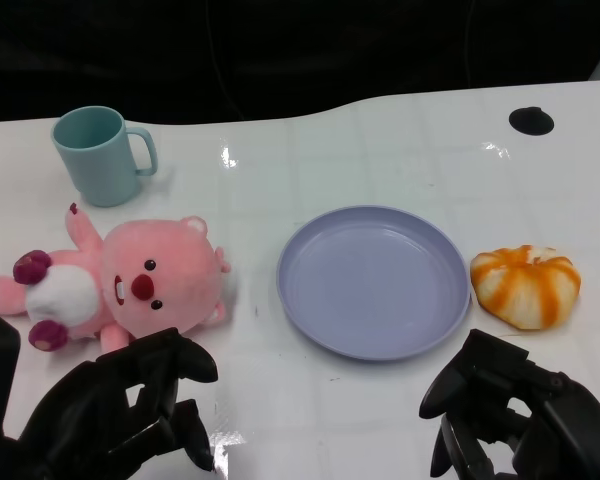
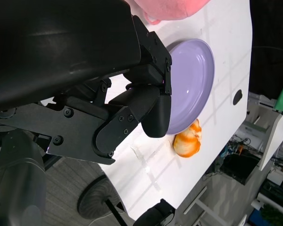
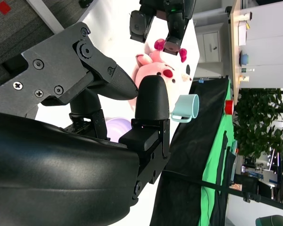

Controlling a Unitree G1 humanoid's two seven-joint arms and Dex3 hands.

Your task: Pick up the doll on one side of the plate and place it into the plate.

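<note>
The pink doll (image 1: pixel 120 285) is lying on the white table (image 1: pixel 380 140) at the plate's (image 1: pixel 375 281) 9 o'clock, just beside it but not touching, with its round face turned up and its limbs pointing away from the plate. The lavender plate is sitting near the middle of the table with nothing in it. At the plate's 3 o'clock an orange-and-white striped toy (image 1: pixel 525 286) is resting just off the rim. A teal mug (image 1: pixel 100 155) is standing upright at the doll's 12 o'clock, handle facing the plate.

The left hand (image 1: pixel 120 415) is hovering at the doll's 6 o'clock, close to it without touching; its fingers are curving loosely apart and holding nothing. The right hand (image 1: pixel 510 410) is hanging at the plate's 5 o'clock, below the striped toy, fingers slightly apart and curled downward, also holding nothing. In the right wrist view the doll (image 3: pixel 162 70) and mug (image 3: pixel 185 107) are showing beyond the fingers (image 3: pixel 151 101).
</note>
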